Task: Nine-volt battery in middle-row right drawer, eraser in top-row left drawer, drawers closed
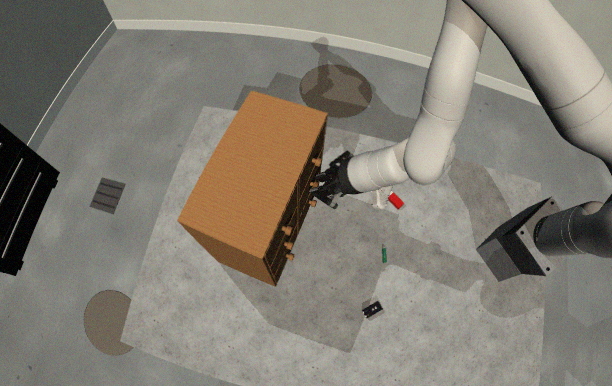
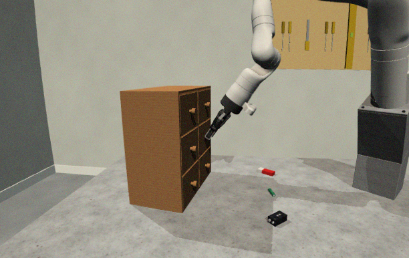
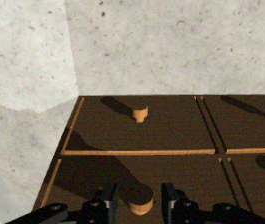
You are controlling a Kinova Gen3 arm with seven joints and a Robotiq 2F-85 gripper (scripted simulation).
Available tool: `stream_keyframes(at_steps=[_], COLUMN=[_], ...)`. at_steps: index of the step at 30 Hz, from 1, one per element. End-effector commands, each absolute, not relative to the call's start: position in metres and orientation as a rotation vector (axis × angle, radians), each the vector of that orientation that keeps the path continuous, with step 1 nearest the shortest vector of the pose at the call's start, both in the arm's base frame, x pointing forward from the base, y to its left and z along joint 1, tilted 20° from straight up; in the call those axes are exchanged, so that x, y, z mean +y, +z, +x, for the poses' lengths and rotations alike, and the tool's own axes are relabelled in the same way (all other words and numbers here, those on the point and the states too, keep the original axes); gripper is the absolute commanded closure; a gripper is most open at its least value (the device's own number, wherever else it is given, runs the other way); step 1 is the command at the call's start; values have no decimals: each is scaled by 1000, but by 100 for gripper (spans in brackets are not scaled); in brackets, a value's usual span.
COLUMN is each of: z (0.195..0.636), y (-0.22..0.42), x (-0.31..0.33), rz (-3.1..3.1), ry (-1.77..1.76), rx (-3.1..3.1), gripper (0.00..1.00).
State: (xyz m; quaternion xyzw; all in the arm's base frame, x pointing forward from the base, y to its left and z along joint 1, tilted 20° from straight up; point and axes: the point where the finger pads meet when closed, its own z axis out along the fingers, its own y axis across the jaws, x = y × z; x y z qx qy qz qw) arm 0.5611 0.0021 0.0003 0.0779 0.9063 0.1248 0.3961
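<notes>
The wooden chest stands upright with its six drawers pushed in. My gripper is partly open at the right drawer of the middle row. That drawer's knob shows between the fingertips in the wrist view; contact cannot be told, and the fingers hide it in the exterior view. The black nine-volt battery lies on the table in front of the chest. The eraser, seemingly the red block with a white end, lies on the table farther back.
A small green cylinder lies on the table between the battery and the red block. The bottom right drawer's knob sticks out near the gripper. The robot's base stands at the right.
</notes>
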Motion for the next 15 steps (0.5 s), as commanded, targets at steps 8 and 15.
stream_keyframes(at_steps=[8,15], z=[562,562], y=[1,1], x=[2,2], rz=[197,197], ry=[315,315], rx=[2295,2295], gripper=[67,87])
